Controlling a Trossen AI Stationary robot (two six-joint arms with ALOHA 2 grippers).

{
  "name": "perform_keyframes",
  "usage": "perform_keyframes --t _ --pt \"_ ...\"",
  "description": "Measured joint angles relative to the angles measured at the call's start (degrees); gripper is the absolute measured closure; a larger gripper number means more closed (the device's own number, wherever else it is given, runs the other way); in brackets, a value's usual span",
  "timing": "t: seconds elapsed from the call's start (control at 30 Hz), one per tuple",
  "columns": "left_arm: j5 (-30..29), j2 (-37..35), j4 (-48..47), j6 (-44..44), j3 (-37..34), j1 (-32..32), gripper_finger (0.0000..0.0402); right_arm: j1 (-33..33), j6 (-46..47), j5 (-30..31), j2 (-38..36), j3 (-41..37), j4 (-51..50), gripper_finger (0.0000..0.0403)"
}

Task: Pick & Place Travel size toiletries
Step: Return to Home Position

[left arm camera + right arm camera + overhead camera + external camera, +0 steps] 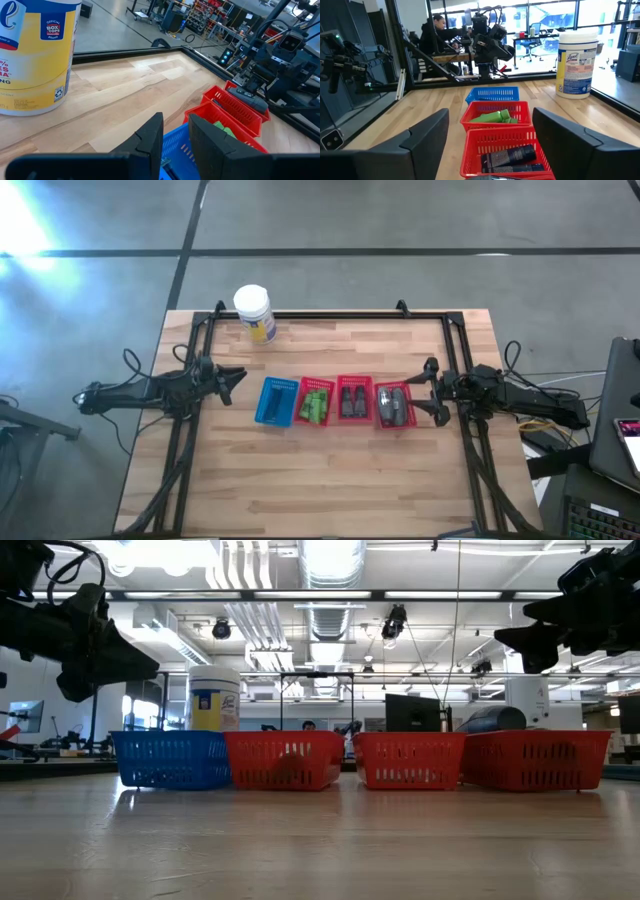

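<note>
On the wooden table (330, 480), about in its middle, four baskets stand side by side in one row: a blue basket (170, 758) at the left end, then three red baskets (408, 760). What lies in the blue one cannot be told. The red one next to it holds green bottles (316, 404), the middle one dark tubes (353, 399), and the last one grey tubes (396, 408). The left gripper (233, 383) hangs above the table just left of the blue basket, its jaws a narrow gap apart, holding nothing. The right gripper (432, 391) hangs just right of the last red basket, jaws wide and empty. Behind the row, well apart, a white jar (254, 313) stands upright. Beyond the table a person (432, 32) in dark clothes is at a desk.
</note>
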Motion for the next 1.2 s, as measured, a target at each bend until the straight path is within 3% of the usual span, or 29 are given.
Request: perform_keyframes --t 0.83,1.2 --pt "0.0 0.0 0.0 0.0 0.0 0.0 0.0305 0.0 0.0 0.0 0.0 0.0 0.0 0.0046" --pt "0.0 0.0 0.0 0.0 0.0 0.0 0.0305 0.0 0.0 0.0 0.0 0.0 0.0 0.0062"
